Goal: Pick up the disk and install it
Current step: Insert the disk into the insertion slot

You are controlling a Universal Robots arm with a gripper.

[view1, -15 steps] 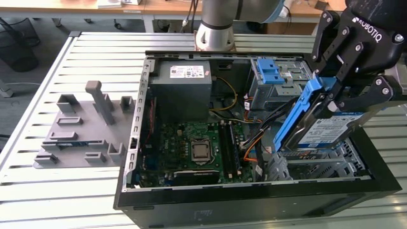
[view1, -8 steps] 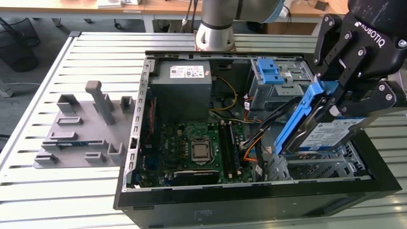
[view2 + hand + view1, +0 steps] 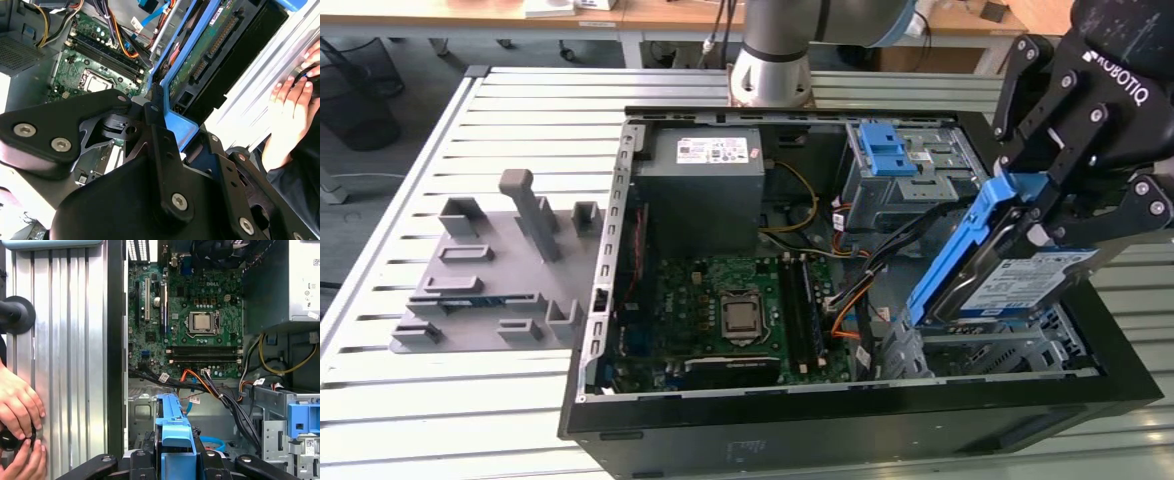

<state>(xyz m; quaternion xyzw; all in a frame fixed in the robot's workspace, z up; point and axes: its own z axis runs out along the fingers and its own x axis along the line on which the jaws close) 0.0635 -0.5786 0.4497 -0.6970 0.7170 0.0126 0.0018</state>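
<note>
The gripper point(image 3: 1037, 203) is clamped on the disk point(image 3: 1014, 285), its fingers closed across the upper end of the blue bracket point(image 3: 958, 250) that frames the silver body. The disk hangs below the gripper, tilted steeply, with the labelled face toward the exterior view's right and the bracket edge toward the case's inside. It sits over the corner of the open case point(image 3: 854, 415) on the exterior view's right, above the grey metal bay there; whether it touches the bay cannot be told.

In the second wrist view the gripper point(image 3: 182, 132) grips the bracket point(image 3: 176, 122), and the disk's green underside point(image 3: 210, 45) runs away from the fingers point(image 3: 159, 120). In the first wrist view the bracket point(image 3: 175, 432) stands up just beyond the gripper point(image 3: 176, 461), with the motherboard point(image 3: 200, 320) farther off.

Inside the case lie the motherboard point(image 3: 734, 310), the power supply point(image 3: 707, 165) and a drive cage point(image 3: 894, 150) with a blue latch. A person's hands point(image 3: 17, 410) rest on the slatted table point(image 3: 65, 365) beside the case. A grey fixture point(image 3: 494, 270) sits on the table at the exterior view's left, well apart from the disk.
</note>
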